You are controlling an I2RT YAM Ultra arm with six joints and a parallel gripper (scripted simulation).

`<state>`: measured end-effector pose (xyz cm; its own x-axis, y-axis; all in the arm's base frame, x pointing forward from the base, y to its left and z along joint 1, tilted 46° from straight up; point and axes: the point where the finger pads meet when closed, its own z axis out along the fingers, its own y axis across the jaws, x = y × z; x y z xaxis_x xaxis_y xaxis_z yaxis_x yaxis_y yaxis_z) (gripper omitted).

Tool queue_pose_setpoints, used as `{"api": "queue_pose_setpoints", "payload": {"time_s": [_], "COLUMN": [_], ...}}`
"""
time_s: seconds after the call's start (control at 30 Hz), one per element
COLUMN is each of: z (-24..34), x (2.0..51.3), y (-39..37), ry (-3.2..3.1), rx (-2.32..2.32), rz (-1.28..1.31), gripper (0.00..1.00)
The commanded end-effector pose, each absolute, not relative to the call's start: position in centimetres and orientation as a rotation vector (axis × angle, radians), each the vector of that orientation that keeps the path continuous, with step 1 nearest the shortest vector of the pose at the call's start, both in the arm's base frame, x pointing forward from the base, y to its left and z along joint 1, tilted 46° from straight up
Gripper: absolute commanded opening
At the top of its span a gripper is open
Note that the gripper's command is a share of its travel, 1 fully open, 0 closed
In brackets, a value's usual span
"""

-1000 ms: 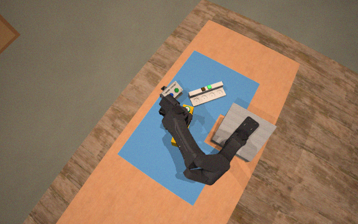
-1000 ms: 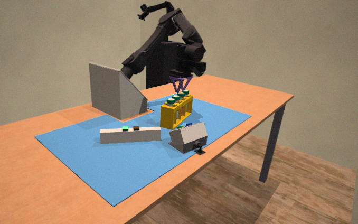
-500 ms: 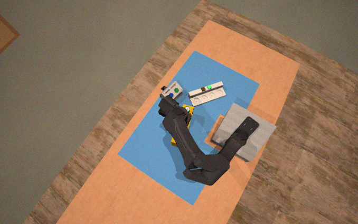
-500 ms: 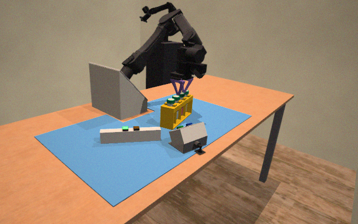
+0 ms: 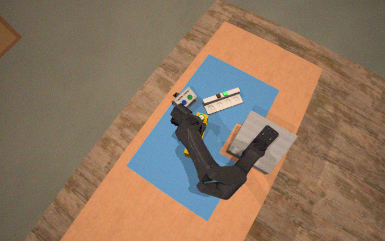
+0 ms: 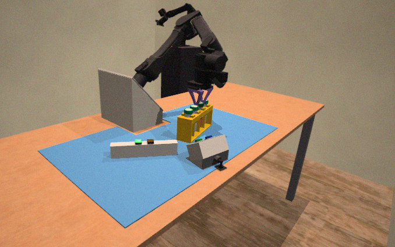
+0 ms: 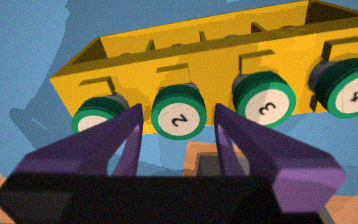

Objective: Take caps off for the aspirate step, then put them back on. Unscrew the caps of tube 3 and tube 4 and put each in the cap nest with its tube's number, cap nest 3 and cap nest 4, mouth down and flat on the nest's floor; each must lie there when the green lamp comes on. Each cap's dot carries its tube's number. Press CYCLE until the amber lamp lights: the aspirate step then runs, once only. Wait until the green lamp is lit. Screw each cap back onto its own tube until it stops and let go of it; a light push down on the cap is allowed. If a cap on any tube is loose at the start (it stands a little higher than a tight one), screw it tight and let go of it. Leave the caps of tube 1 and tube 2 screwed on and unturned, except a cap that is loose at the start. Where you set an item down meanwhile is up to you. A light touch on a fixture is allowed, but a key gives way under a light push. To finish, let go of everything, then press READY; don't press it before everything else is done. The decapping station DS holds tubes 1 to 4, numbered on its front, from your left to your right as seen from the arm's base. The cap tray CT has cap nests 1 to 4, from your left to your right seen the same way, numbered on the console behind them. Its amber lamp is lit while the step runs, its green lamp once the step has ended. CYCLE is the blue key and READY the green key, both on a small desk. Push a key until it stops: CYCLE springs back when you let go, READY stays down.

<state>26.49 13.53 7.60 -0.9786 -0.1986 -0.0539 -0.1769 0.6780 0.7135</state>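
The yellow decapping station carries all its green-rimmed caps on the tubes. In the wrist view I read cap 2, cap 3 and part of cap 4. My gripper points straight down over cap 2. It is open, with one purple finger on each side of that cap and a gap to both. It holds nothing. In the top view my arm hides it. The green lamp is lit and the amber lamp is dark.
The cap tray lies beyond the station with its nests empty. The key desk holds the blue CYCLE key and the green READY key. A grey wedge block stands at the arm's base.
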Motion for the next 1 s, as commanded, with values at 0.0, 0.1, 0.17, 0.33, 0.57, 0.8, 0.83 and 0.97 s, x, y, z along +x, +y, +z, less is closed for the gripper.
{"api": "queue_pose_setpoints", "payload": {"time_s": [0.0, 0.1, 0.17, 0.33, 0.57, 0.8, 0.83, 0.97], "z": [7.67, 7.56, 7.53, 7.53, 7.53, 7.53, 7.53, 7.52], "x": [26.80, 26.79, 26.79, 26.79, 26.79, 26.79, 26.79, 26.79], "y": [13.46, 13.56, 13.60, 13.59, 13.60, 13.60, 13.60, 13.60], "ry": [-2.863, -2.863, -2.863, -2.863, -2.863, -2.863, -2.859, -2.840], "rx": [0.308, 0.308, 0.308, 0.308, 0.308, 0.308, 0.279, 0.163], "rz": [-1.212, -1.212, -1.212, -1.212, -1.212, -1.212, -1.209, -1.195], "gripper": [0.49, 0.49, 0.49, 0.00, 0.00, 0.00, 0.00, 0.00]}}
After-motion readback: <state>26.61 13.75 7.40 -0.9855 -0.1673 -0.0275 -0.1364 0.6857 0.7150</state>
